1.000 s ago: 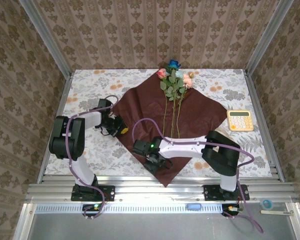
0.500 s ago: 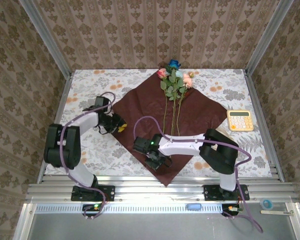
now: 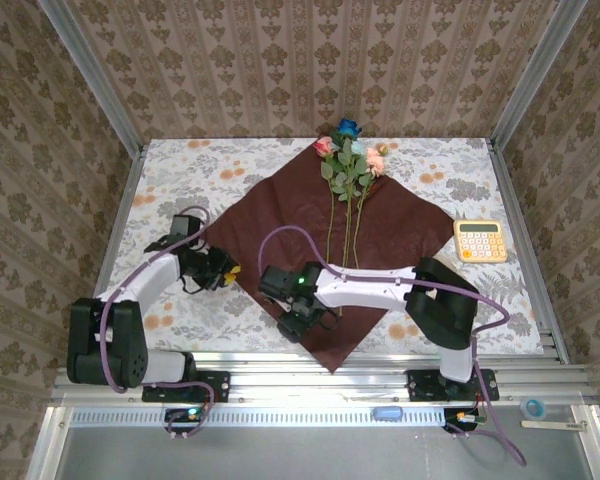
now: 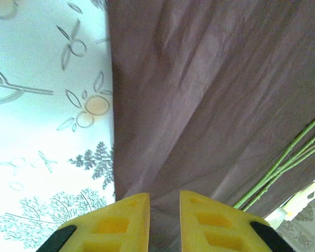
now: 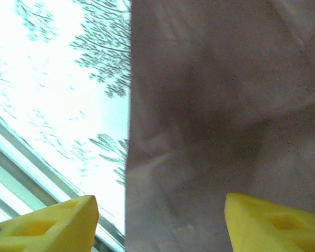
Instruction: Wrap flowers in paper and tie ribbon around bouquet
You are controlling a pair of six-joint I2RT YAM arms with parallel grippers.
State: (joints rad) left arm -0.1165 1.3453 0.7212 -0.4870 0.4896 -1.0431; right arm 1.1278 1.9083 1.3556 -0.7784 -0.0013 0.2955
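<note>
The dark red paper (image 3: 400, 215) lies flat as a diamond on the tablecloth. The flowers (image 3: 348, 150) rest on it, heads at the far corner and green stems (image 4: 283, 163) running toward me. My left gripper (image 3: 227, 272) sits at the paper's left edge. Its yellow fingers (image 4: 121, 220) stand close together with a small gap between them, and creases in the paper run toward them. My right gripper (image 3: 292, 322) hovers open over the paper's near-left edge (image 5: 215, 105), fingers (image 5: 52, 223) wide apart. The ribbon is out of view.
An orange calculator (image 3: 479, 240) lies on the tablecloth right of the paper. Metal rails (image 3: 320, 378) border the table's near edge and sides, and patterned walls close it in. Floral cloth (image 3: 170, 180) shows bare at the far left.
My left arm has swung out to the near left, and the paper's left corner has come with it. My right gripper shifted slightly left and stayed open.
</note>
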